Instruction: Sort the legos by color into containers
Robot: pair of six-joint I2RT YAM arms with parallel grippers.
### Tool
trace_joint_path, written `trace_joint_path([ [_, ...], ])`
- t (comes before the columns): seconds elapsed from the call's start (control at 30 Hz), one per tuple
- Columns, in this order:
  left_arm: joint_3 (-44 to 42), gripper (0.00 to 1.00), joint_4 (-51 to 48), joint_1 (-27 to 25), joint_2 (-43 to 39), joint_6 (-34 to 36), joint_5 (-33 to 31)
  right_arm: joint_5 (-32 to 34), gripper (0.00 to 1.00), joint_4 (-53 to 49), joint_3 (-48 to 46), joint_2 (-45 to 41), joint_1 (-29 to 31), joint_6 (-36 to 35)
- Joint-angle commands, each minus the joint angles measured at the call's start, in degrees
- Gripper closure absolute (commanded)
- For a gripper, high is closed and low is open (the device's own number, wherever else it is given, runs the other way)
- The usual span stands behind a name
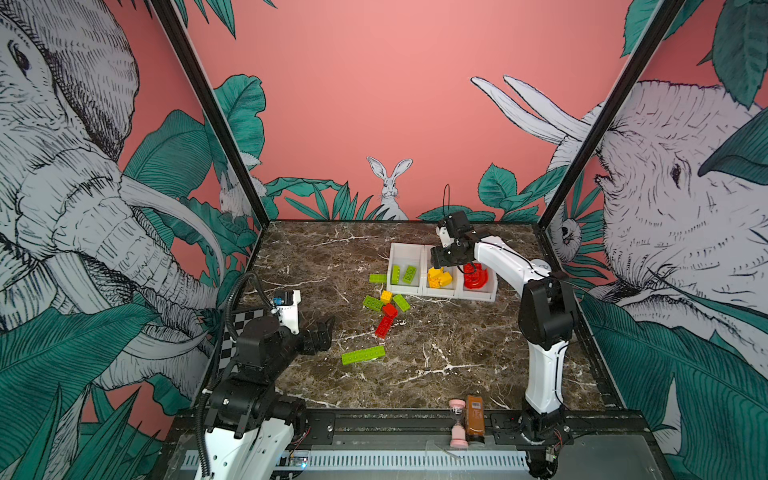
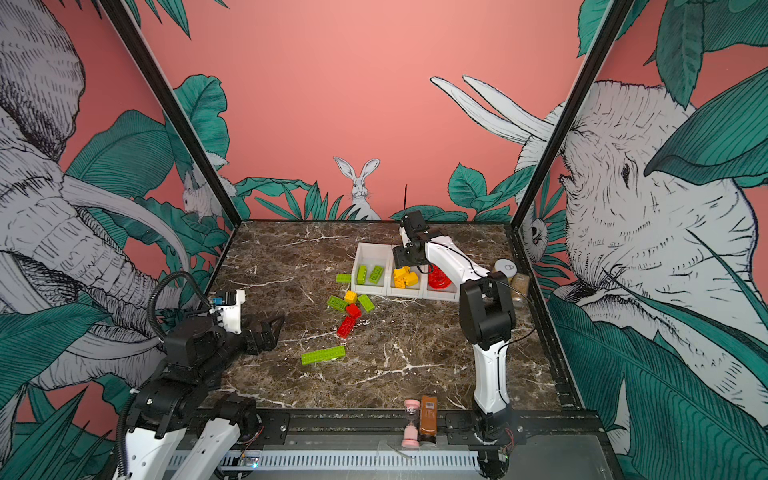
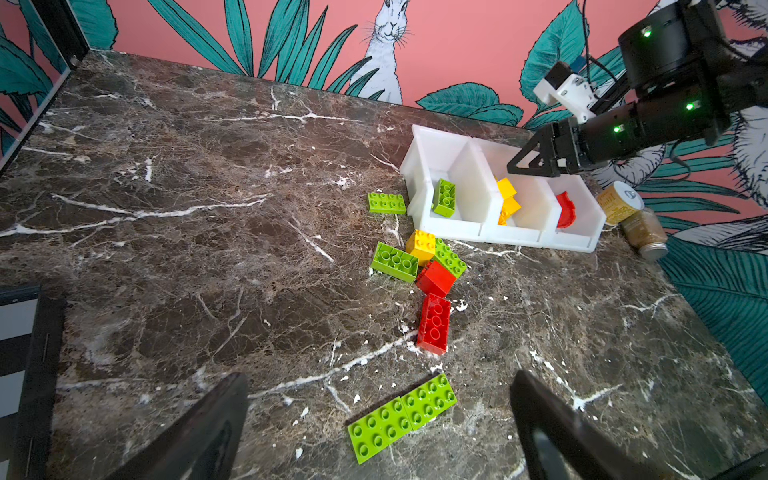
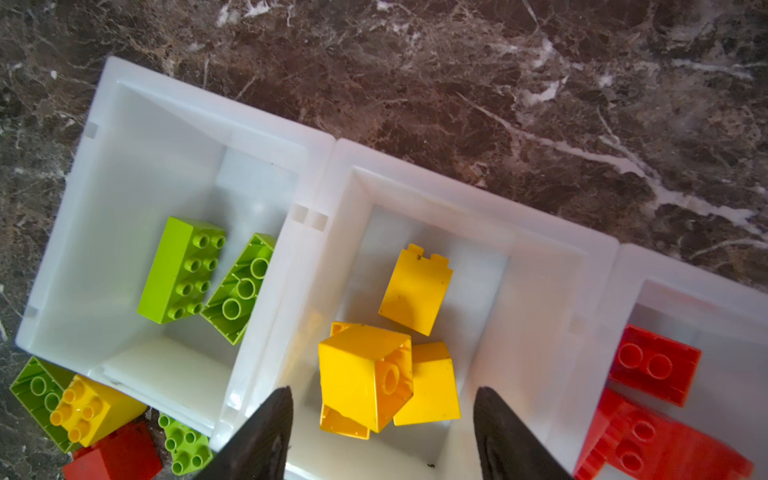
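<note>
Top views both show us the left gripper point(image 1: 325, 329) hanging over the near-left part of the marble table point(image 1: 449, 374), jaws spread wide and empty. Just right of it lie two green bricks end to end, flat, studs up, on their own. Farther back we see a loose cluster point(image 1: 386, 309) of legos: two green, one yellow cube and two red, touching or just beside one another, close to the near wall of the containers point(image 1: 405, 253). A flat green brick point(image 1: 377, 278) lies on the table by the left bin's left wall; we cannot tell whether it touches.

The three white bins stand joined in a row, right of centre and toward the far side. The left bin holds two green bricks point(image 4: 183, 270), one on its side and one leaning with its underside showing. The middle bin holds a pile of yellow bricks point(image 4: 365, 374). The right gripper point(image 1: 441, 266) hovers directly above that pile. In the right wrist view we see its fingers point(image 4: 266, 436) parted wider than the top cube, gripping nothing. The right bin holds the red pieces point(image 1: 475, 276), an arch among them.

Right of the bins stands a white-lidded jar point(image 2: 505, 266) with a gold jar point(image 2: 519, 286) just beside it. At the near edge a pink hourglass point(image 1: 458, 424) and a brown bottle point(image 1: 475, 417) stand side by side.
</note>
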Motion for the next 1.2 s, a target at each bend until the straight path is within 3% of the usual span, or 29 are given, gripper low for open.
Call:
trace_joint_path([
  [0.0,0.87,0.01,-0.72,-0.23,0.39,0.18,0.00,-0.23,0.32,-0.83,-0.97,-6.63,0.35,-0.64],
  [0.13,0.82,0.01,-0.60,-0.23,0.48,0.16,0.24,-0.45,0.31,0.08,-6.55,-14.19,3.92,0.96],
  [0.3,0.64,0.01,-0.30,-0.24,1.16,-0.24,0.04,1.52,0.30,7.05,-20.28,-23.30,13.99,10.00],
  [0.47,0.56,0.01,-0.02,-0.24,1.74,-0.30,0.72,3.00,0.29,14.50,-30.48,-25.95,22.47,15.81],
  [0.77,0.80,0.01,-0.54,-0.24,1.28,-0.03,0.44,4.76,0.33,9.92,-20.57,-13.78,27.02,5.59],
  [1.17,0.81,0.01,-0.67,-0.23,1.18,0.14,0.61,4.99,0.41,6.39,-11.99,-3.18,27.14,2.65],
])
